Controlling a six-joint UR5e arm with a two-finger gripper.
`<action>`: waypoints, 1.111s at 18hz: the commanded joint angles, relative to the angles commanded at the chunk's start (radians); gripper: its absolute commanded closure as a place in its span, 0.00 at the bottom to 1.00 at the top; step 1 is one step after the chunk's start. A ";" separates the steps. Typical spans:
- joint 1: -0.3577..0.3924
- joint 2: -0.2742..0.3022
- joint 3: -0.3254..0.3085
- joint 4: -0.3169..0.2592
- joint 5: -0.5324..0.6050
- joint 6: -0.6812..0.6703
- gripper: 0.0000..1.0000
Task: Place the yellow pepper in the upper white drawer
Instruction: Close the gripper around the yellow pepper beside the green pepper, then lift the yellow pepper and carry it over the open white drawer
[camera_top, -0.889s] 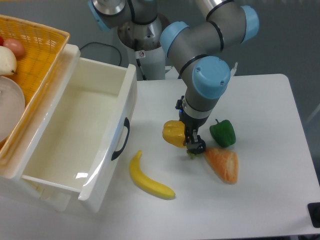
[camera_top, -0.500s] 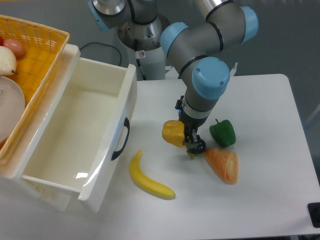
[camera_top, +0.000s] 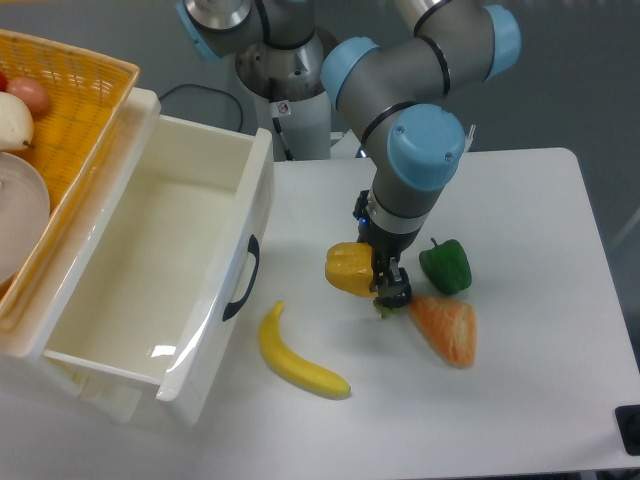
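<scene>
The yellow pepper (camera_top: 348, 270) hangs well above the white table, right of the drawer's front. My gripper (camera_top: 383, 293) comes straight down on the pepper's right end and is shut on it; one dark finger (camera_top: 393, 292) shows in front, and the other is hidden behind the pepper. A bit of green stem (camera_top: 383, 312) pokes out below the fingers. The upper white drawer (camera_top: 190, 330) stands pulled open at the left, its dark curved handle (camera_top: 242, 278) facing the pepper. The inside of the drawer holds nothing.
A banana (camera_top: 297, 359) lies in front of the drawer. A green pepper (camera_top: 446, 266) and an orange wedge-shaped piece (camera_top: 447, 327) sit just right of the gripper. A yellow woven basket (camera_top: 70, 110) with food rests on top at the far left.
The gripper and the yellow pepper drifted a few pixels left and up, then back to the right together. Nothing else moved.
</scene>
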 joint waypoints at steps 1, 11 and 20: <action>0.000 0.000 -0.002 0.000 -0.003 -0.003 0.56; 0.032 0.072 -0.014 -0.066 -0.218 -0.277 0.56; 0.029 0.152 -0.017 -0.149 -0.396 -0.353 0.56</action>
